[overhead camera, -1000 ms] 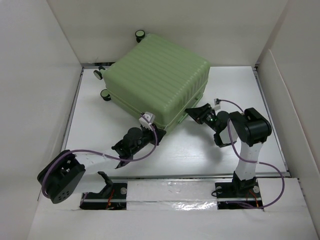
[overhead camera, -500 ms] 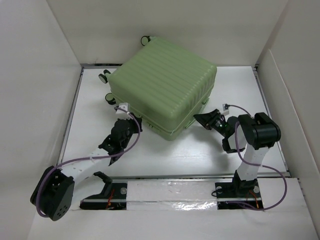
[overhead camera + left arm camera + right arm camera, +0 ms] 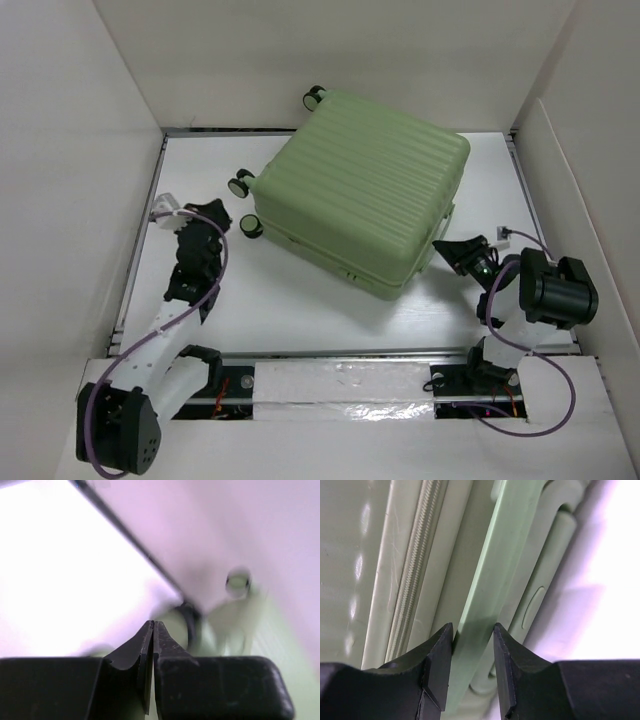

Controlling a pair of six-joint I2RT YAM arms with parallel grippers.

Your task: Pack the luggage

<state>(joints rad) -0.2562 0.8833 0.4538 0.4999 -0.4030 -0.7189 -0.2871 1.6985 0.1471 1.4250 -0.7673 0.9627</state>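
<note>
**Shut, gripped at one edge, nothing packed**

Toward the back of the white table [image 3: 300, 300] the large pale green ribbed hard-shell suitcase [image 3: 365, 190] lies flat and closed, skewed; right gripper [image 3: 472, 630] pinches the slim pale green carry handle [image 3: 492, 570] on the near-right edge, fingers parted only by its thickness, likely a purchase for swinging the case; left gripper [image 3: 152, 625] fully closed, empty, near the black-and-green wheels [image 3: 251, 226], apparently standing off; lid not yet opened.
</note>
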